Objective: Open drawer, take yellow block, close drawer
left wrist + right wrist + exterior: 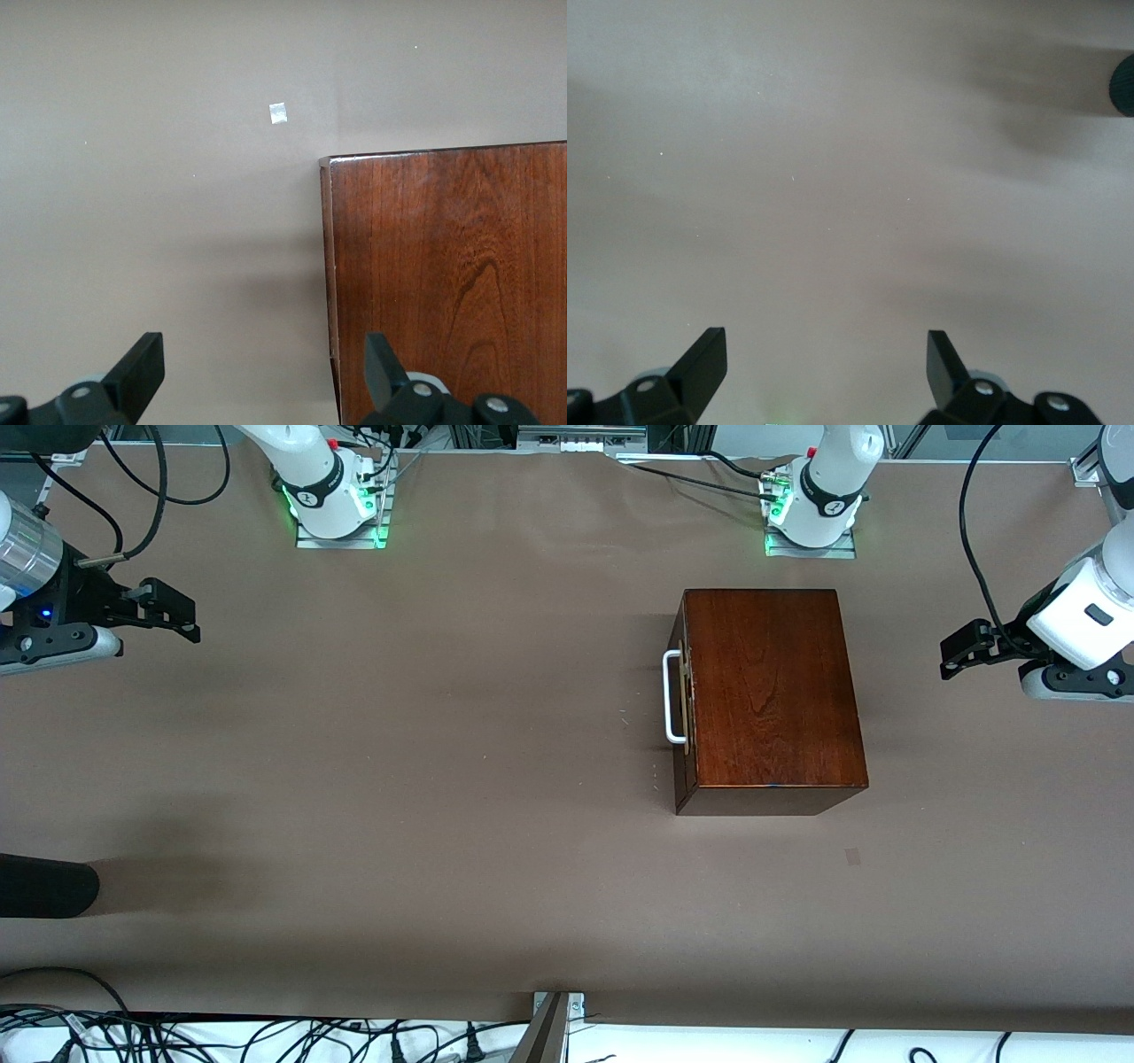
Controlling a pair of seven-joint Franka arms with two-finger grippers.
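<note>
Drawer (684, 708) fully shut in the polished reddish-brown wooden box (771, 691); white U-shaped bar handle (671, 696) and a thin brass plate facing the right arm's end of the table. Yellow block nowhere visible, presumably hidden inside. Left gripper (959, 657) spread wide, empty, over the brown table cover (399, 762) just beside the box. Right gripper (173, 613) likewise spread, empty, over bare cover. Dark rounded object (44, 886) cut off at the edge, hard to identify.

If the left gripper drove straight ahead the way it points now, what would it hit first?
Probably the table top beside the wooden box: the open left gripper is just off its edge, both fingers over bare table.
</note>
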